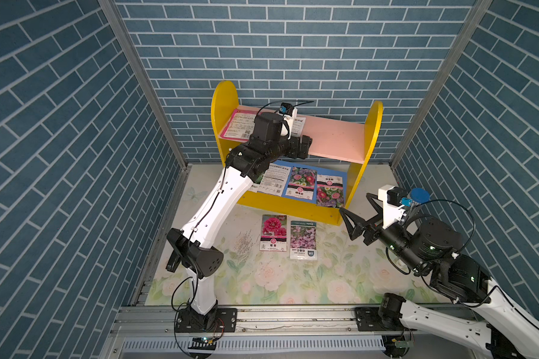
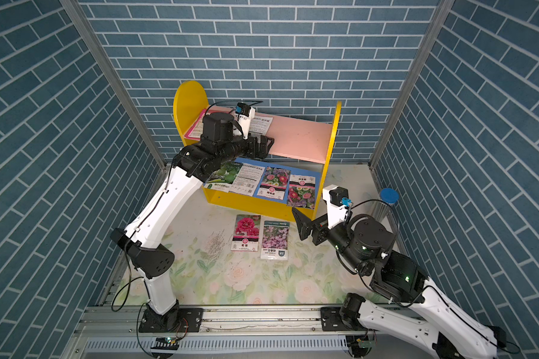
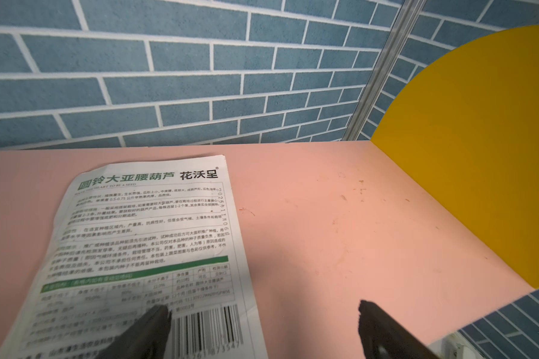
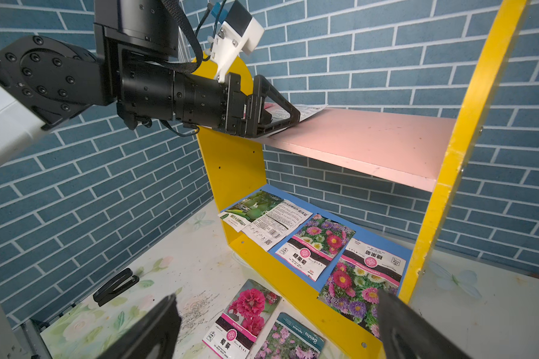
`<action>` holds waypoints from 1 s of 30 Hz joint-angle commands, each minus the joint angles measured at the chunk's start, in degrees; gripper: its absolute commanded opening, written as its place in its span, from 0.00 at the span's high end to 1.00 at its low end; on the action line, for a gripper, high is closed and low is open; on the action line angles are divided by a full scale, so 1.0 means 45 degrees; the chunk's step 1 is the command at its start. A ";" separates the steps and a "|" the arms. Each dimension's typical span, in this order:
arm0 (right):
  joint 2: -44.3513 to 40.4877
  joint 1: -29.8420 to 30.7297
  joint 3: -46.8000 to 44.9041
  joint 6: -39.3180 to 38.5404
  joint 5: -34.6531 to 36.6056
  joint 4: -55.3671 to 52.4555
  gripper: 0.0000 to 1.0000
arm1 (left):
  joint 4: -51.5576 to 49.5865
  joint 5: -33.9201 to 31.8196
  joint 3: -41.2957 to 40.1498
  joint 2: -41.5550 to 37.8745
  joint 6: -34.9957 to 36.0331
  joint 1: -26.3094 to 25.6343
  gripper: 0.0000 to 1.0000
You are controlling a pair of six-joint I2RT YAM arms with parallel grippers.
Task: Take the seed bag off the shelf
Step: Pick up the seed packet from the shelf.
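The shelf (image 1: 339, 140) (image 2: 299, 140) stands against the back wall, with yellow sides, a pink upper board (image 3: 355, 217) (image 4: 371, 140) and a blue lower board. A white seed bag (image 3: 150, 236) (image 1: 297, 124) (image 2: 262, 124) lies printed side up on the upper board. My left gripper (image 3: 263, 317) (image 1: 307, 141) (image 4: 288, 119) hovers open at its barcode end, one finger above the bag and one above bare board. A pink-edged seed bag (image 1: 238, 126) lies further left. My right gripper (image 4: 276, 298) (image 1: 355, 206) hangs open and empty by the shelf's right front corner.
Several seed bags (image 1: 301, 181) lie on the lower board. Two flower seed bags (image 1: 273, 233) (image 1: 303, 239) rest on the floral table before the shelf, beside scattered seeds (image 1: 243, 245). A blue-capped clear jar (image 1: 419, 195) stands at the right wall. A black clip (image 4: 115, 286) lies at the left.
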 commanded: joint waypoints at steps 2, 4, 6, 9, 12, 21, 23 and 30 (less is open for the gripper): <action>-0.0317 0.0016 -0.0108 0.0176 0.0258 -0.0205 0.00 | -0.0472 0.0660 0.0033 -0.0476 -0.0585 -0.0065 0.01; -0.0393 0.0015 -0.0124 0.0176 0.0318 -0.0235 0.00 | -0.0655 0.0715 0.0132 -0.0506 -0.0724 -0.0057 0.01; -0.0468 0.0020 -0.0127 0.0176 0.0318 -0.0221 0.00 | -0.0787 0.0707 0.0267 -0.0575 -0.0767 -0.0066 0.01; -0.0520 0.0035 -0.0127 0.0156 0.0332 -0.0235 0.00 | -0.0524 0.0695 0.0227 -0.0908 -0.0761 -0.0054 0.01; -0.0490 0.0019 -0.0127 0.0137 0.0347 -0.0206 0.00 | 0.0533 0.0687 -0.0315 -0.1550 -0.0767 -0.0065 0.00; -0.0440 0.0022 -0.0186 0.0164 0.0218 -0.0025 0.00 | 0.0961 -0.0522 -0.2055 -0.3808 -0.2420 -0.0053 0.00; -0.0435 0.0017 -0.0186 0.0118 0.0196 0.0020 0.00 | 0.0296 -0.0874 -0.2102 -0.4073 -0.2989 0.0031 0.00; -0.0535 0.0005 -0.0204 0.0058 0.0031 0.0224 0.00 | 0.0344 0.2326 -0.4004 -0.5205 -0.5198 0.2177 0.00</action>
